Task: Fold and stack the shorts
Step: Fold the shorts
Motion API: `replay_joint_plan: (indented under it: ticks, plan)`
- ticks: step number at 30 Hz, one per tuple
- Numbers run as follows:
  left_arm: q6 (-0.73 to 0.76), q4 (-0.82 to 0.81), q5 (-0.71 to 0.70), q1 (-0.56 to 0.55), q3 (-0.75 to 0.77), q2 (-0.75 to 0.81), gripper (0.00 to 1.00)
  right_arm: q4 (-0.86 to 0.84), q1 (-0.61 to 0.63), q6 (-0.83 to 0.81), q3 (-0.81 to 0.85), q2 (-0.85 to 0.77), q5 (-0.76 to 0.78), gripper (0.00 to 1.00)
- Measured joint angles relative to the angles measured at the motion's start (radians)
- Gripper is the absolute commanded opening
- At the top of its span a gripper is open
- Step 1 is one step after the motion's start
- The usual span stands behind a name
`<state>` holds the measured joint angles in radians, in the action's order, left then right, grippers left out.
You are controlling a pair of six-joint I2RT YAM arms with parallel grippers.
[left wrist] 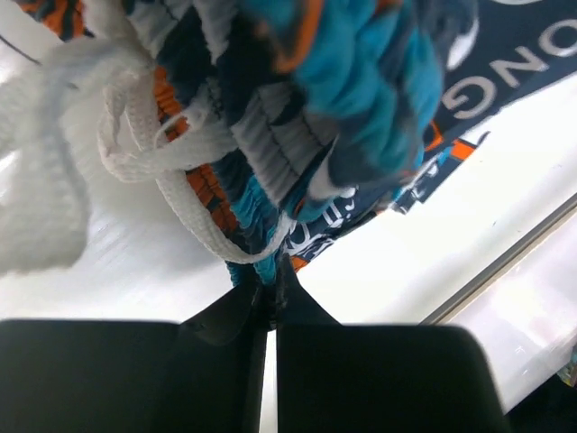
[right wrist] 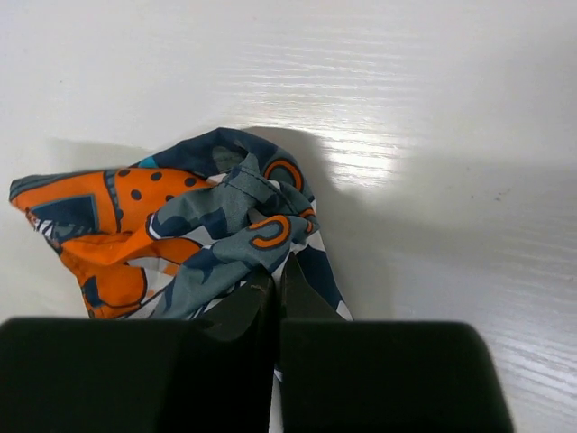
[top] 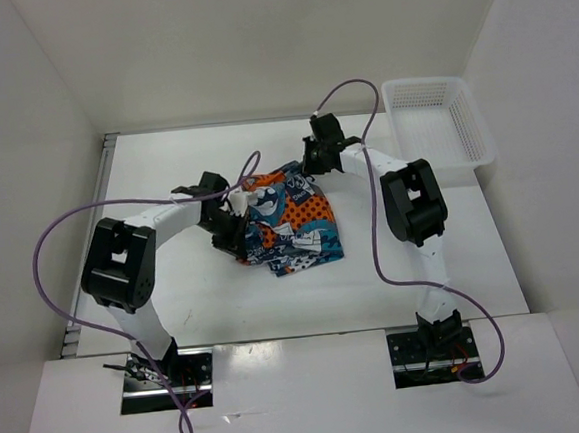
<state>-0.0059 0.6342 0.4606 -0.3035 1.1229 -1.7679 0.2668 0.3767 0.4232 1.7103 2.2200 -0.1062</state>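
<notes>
The shorts [top: 292, 224] lie crumpled at the middle of the white table, in a teal, orange, navy and white print. My left gripper [top: 238, 224] is at their left edge, shut on the gathered waistband [left wrist: 270, 153], with the white drawstring [left wrist: 135, 149] hanging loose beside it. My right gripper [top: 312, 162] is at their far right corner, shut on a bunched fold of the shorts [right wrist: 225, 225]. In both wrist views the jaws are pressed together with fabric pinched between the fingertips.
A white mesh basket [top: 434, 120] stands at the back right of the table. White walls close in the left, back and right sides. Purple cables loop from both arms over the table.
</notes>
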Motion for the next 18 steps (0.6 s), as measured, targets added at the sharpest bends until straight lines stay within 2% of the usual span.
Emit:
replay_joint_plan:
  ticks: [2,3,4,5,6,7,10,15,18]
  plan:
    - [0.003,-0.002,-0.005,-0.007,0.000,-0.017,0.19,0.006,0.000,0.012,0.000,0.002,0.016,0.30]
    - [0.002,0.001,-0.010,-0.008,0.000,-0.027,0.29,0.005,0.000,0.011,0.000,0.002,0.031,0.40]
    - [0.004,0.008,-0.016,-0.008,0.000,-0.037,0.34,0.004,-0.001,0.010,0.000,0.003,0.043,0.57]
    - [0.000,0.016,-0.021,-0.008,0.003,-0.048,0.37,0.003,-0.003,0.007,0.000,0.003,0.047,0.62]
    - [0.001,0.020,-0.026,-0.008,0.007,-0.057,0.40,0.002,-0.005,-0.002,0.000,0.003,0.050,0.66]
    - [0.000,0.026,-0.031,-0.008,0.012,-0.062,0.48,0.000,-0.006,-0.014,0.000,0.003,0.050,0.68]
    - [0.000,0.043,-0.053,-0.008,0.040,-0.061,0.58,-0.006,-0.011,-0.068,-0.001,0.000,0.045,0.74]
    - [0.002,0.048,-0.094,-0.002,0.087,-0.019,0.68,-0.013,-0.024,-0.174,-0.038,-0.070,0.016,0.79]
    - [0.002,0.056,-0.097,0.012,0.112,0.049,0.69,-0.018,-0.047,-0.245,-0.078,-0.165,-0.009,0.82]
